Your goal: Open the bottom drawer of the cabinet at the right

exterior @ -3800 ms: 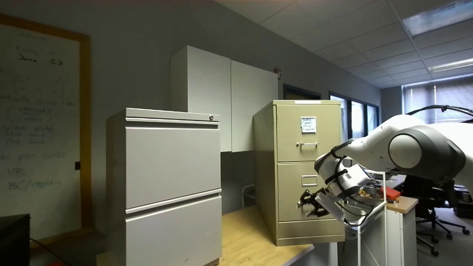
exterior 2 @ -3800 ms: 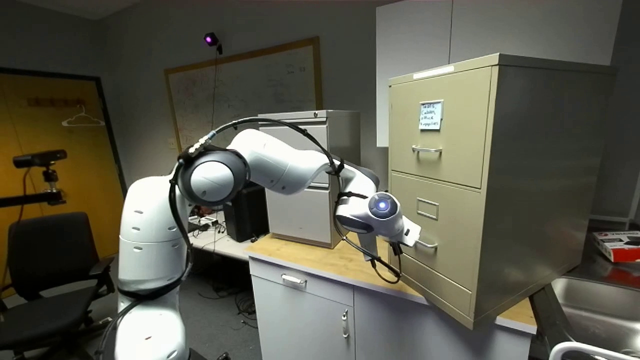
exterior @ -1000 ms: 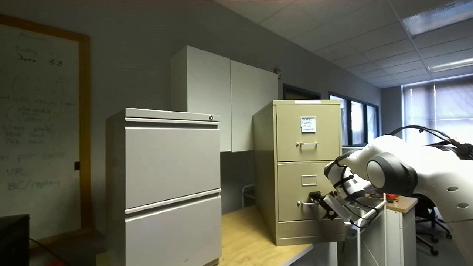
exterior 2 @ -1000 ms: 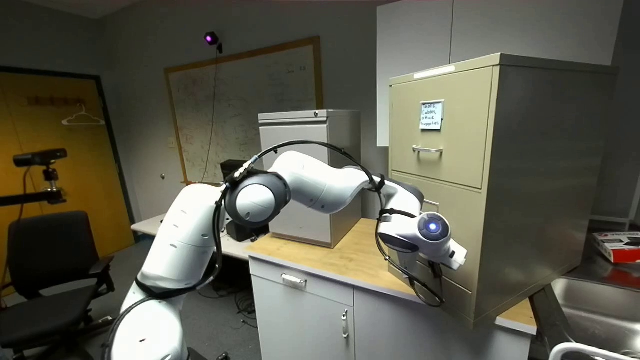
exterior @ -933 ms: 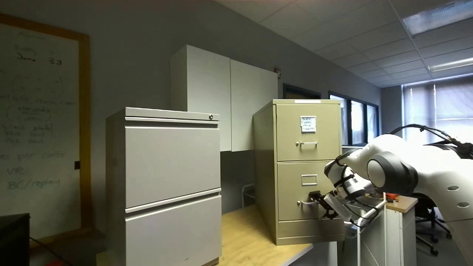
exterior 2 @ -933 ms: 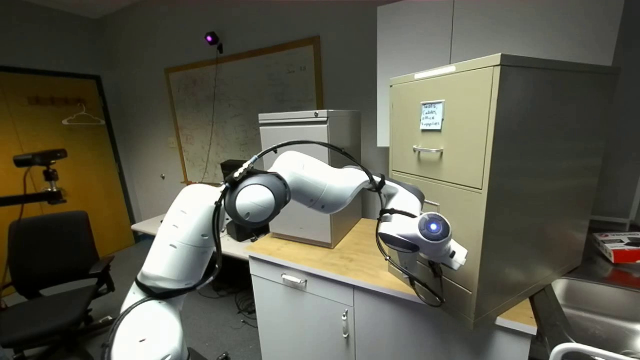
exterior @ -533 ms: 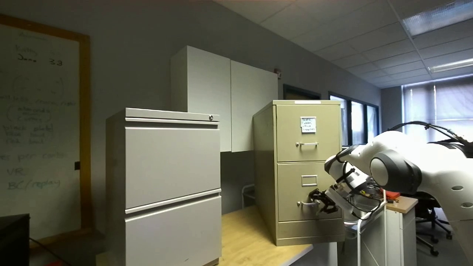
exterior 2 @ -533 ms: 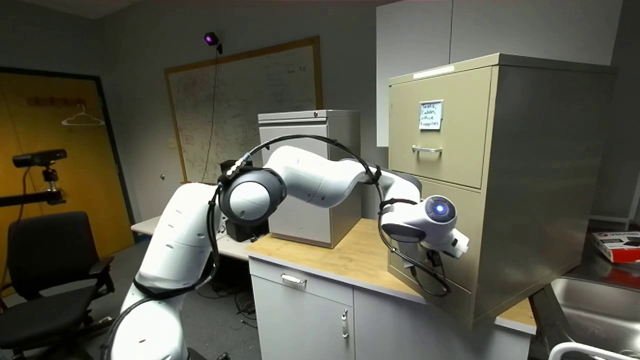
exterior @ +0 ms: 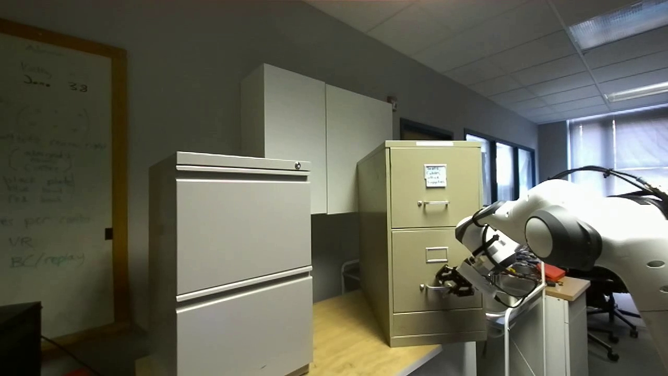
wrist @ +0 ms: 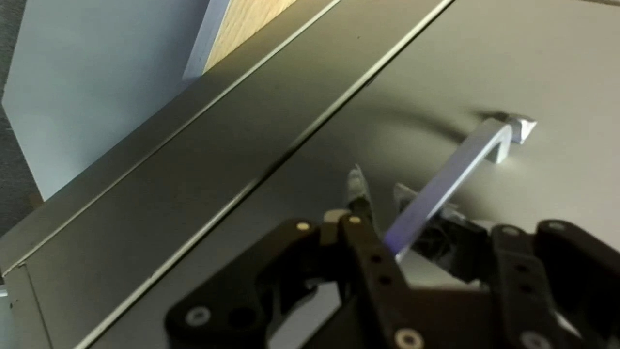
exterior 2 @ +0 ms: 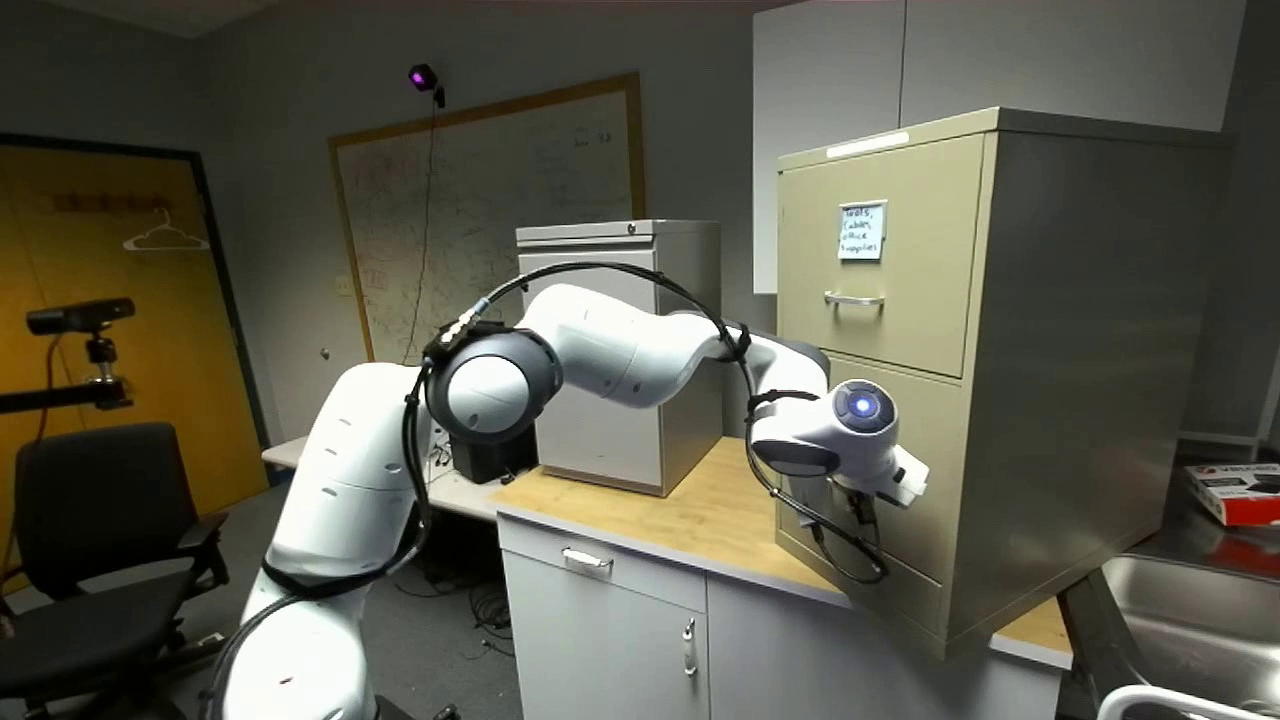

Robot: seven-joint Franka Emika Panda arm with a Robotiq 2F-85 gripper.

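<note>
The tan-beige filing cabinet point(exterior: 371, 245) stands at the right and also shows in an exterior view point(exterior 2: 1090, 340). Its bottom drawer point(exterior: 409, 271) sits flush with the frame, below the drawer with the white label. The silvery handle point(exterior: 431, 288) runs across its front. My gripper point(exterior: 445, 283) is at the handle's right part. In the wrist view my gripper point(wrist: 380, 183) has its fingers point(wrist: 359, 188) drawn close together, with the handle point(wrist: 448, 177) passing between them. The tip of one finger shows behind the handle. The handle's near end is hidden by a finger.
A pale grey lateral cabinet point(exterior: 245, 235) stands left of the filing cabinet on the wooden counter point(exterior: 339, 324). White wall cupboards point(exterior: 295, 130) hang above. The filing cabinet overhangs the counter edge, with a sink point(exterior 2: 1190, 610) beside it.
Since 3.8 seconds ago my gripper has moved right along the handle, away from the lock. In the last second it rose slightly and its fingers drew together. The drawer has not visibly moved.
</note>
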